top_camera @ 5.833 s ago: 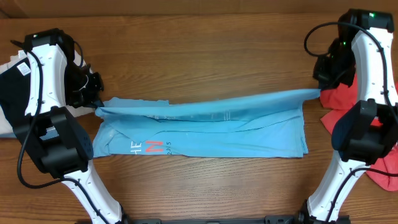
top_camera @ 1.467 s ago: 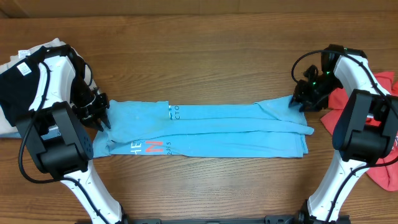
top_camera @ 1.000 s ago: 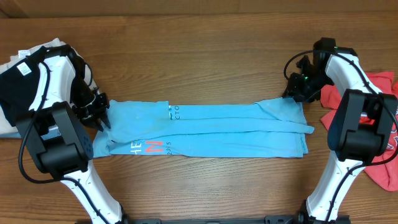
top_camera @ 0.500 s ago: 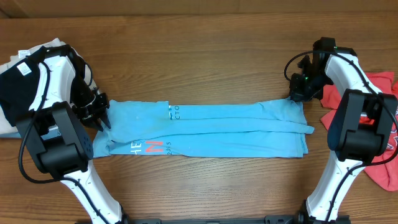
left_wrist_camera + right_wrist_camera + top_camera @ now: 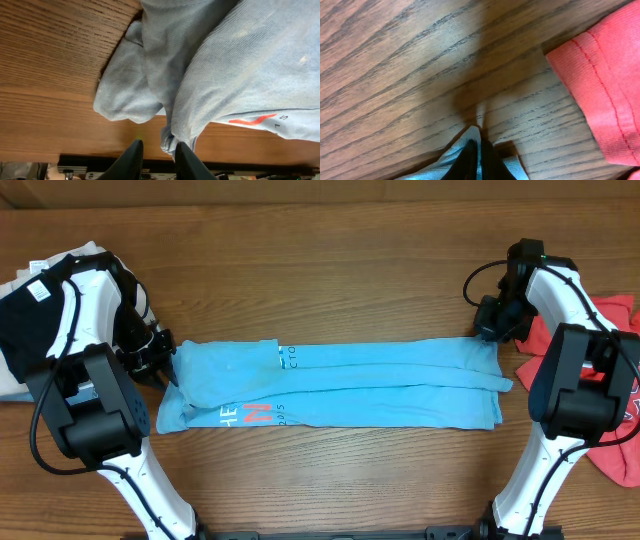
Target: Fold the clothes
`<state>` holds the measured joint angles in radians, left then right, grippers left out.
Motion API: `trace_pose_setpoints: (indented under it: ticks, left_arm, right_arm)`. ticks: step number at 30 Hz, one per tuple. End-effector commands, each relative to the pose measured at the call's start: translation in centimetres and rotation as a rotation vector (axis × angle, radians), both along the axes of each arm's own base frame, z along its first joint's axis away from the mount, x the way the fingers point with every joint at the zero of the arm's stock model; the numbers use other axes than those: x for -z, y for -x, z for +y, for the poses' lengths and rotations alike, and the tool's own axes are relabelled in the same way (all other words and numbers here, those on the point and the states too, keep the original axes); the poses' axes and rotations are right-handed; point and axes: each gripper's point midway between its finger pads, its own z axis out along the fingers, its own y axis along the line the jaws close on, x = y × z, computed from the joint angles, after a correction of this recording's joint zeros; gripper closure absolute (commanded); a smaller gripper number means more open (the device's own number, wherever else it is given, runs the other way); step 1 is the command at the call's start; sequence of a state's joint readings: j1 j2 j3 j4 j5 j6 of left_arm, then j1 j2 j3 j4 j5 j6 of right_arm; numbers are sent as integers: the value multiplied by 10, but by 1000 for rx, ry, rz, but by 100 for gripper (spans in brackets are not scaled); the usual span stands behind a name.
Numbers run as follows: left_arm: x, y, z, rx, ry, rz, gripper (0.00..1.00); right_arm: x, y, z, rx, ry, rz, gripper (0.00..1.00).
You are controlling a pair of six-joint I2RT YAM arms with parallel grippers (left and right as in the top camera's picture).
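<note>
The light blue T-shirt [image 5: 380, 385] lies in a long folded strip across the table, red-orange lettering near its left front. My right gripper [image 5: 488, 330] is shut on its far right corner; in the right wrist view the closed fingers [image 5: 479, 147] pinch the blue cloth [image 5: 451, 159]. At the strip's left end, my left gripper [image 5: 165, 365] rests against it. In the left wrist view its fingers [image 5: 157, 150] stand apart, with a hanging fold of the shirt [image 5: 240, 75] between them and a gap beside it. The red T-shirt [image 5: 612, 320] lies crumpled at the right.
A pile of dark and white clothes [image 5: 20, 330] sits at the far left edge. The red T-shirt's hem [image 5: 605, 100] lies just right of my right gripper. Bare wooden table [image 5: 320, 270] stretches behind and in front of the strip.
My right gripper lowered the shirt's far right corner onto the table, opened and then shut on it again; the whole strip barely shifted sideways. The left arm moved down and sideways, and its gripper opened slightly.
</note>
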<state>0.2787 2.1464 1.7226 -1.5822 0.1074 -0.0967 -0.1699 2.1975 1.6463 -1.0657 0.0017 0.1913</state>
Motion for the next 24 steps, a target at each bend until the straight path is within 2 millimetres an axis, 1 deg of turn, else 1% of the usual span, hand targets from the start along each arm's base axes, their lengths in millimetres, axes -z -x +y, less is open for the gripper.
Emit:
trace_pose_setpoints:
  ticks: [1, 4, 9, 11, 14, 20, 22, 24]
  left_arm:
    - [-10, 0, 1, 5, -9, -33, 75]
    - [-8, -7, -2, -7, 6, -62, 76]
    - [-6, -32, -22, -27, 109, -174, 82]
    - [-4, -39, -27, -10, 107, -199, 88]
    - [-2, -46, -38, 26, 102, -221, 90]
    - [6, -50, -58, 95, 93, -233, 91]
    - [14, -46, -61, 91, 78, -216, 91]
    - [23, -38, -62, 84, 65, -186, 91]
  right_arm:
    - [-1, 1, -11, 28, 42, 1, 93]
    - [-1, 2, -11, 28, 42, 2, 93]
    - [-1, 2, -11, 28, 42, 3, 93]
    - [-1, 2, -11, 28, 41, 4, 93]
    - [-1, 4, -11, 29, 40, 9, 93]
    - [-1, 8, -10, 28, 38, 27, 93]
    - [-1, 9, -10, 28, 37, 33, 92]
    - [-2, 11, -10, 28, 36, 39, 92]
